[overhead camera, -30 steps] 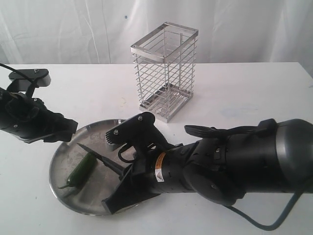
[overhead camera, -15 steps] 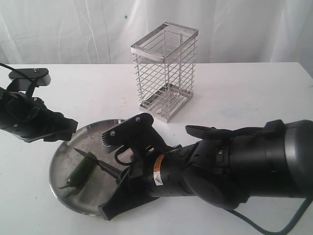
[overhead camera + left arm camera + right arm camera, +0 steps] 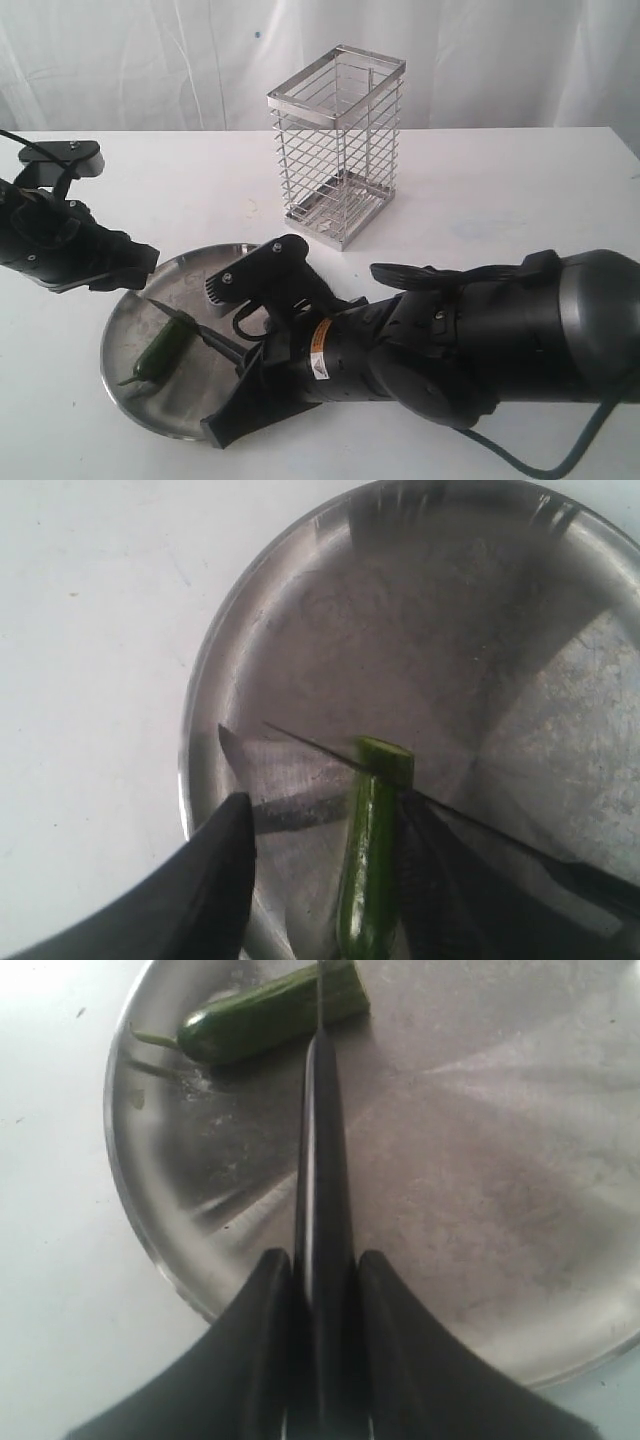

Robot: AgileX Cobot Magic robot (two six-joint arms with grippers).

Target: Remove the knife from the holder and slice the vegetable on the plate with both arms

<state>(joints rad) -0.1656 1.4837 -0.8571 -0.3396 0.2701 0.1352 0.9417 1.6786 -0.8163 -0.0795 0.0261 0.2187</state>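
Observation:
The vegetable, a glossy green chili with one blunt cut end, lies on the steel plate. My right gripper is shut on the black handle of the knife. The dark blade rests across the chili close to its cut end. My left gripper is open over the plate. The chili lies below its fingers. In the exterior view the left gripper hangs over the plate's far left rim.
The wire holder stands with nothing in it on the white table behind the plate. The thick right arm lies low across the table's front right, over the plate's right edge. A white curtain closes the back.
The right arm has moved slightly left, with the blade still at the chili's blunt end. The chili shifted slightly. The left arm has stayed still.

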